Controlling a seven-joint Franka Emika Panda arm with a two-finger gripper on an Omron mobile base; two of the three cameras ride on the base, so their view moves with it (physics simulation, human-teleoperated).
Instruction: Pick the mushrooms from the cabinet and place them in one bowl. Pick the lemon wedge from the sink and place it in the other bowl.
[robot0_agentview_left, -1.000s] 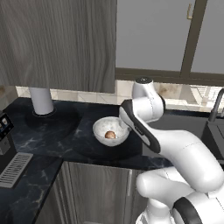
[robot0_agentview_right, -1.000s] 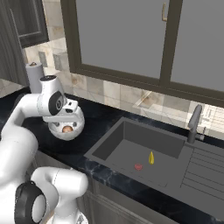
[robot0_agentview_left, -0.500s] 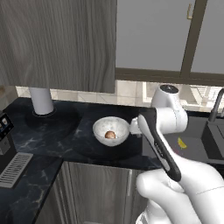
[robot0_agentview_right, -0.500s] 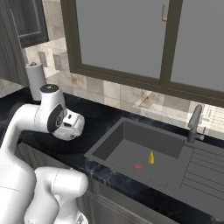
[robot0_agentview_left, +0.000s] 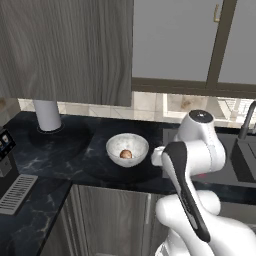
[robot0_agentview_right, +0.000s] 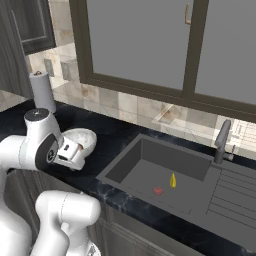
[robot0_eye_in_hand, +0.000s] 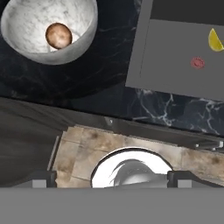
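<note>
One brown mushroom (robot0_eye_in_hand: 58, 35) is sitting inside the white marbled bowl (robot0_agentview_left: 114, 148), which is resting on the dark marble counter (robot0_agentview_left: 65, 155) to the left of the sink (robot0_agentview_right: 135, 173). Down in the dark grey sink, the yellow lemon wedge (robot0_agentview_right: 173, 180) is lying on the basin floor just beside a small red drain (robot0_agentview_right: 158, 190), toward the far side. The grey wood-grain cabinet (robot0_agentview_left: 65, 47) is hanging above the counter with its door closed. The white arm's gripper (robot0_agentview_right: 75, 154) is hovering with nothing in it out over the counter's front edge; its jaws are standing spread wide. At the far left, a paper towel roll (robot0_agentview_left: 47, 114) is standing upright against the tiled wall.
</note>
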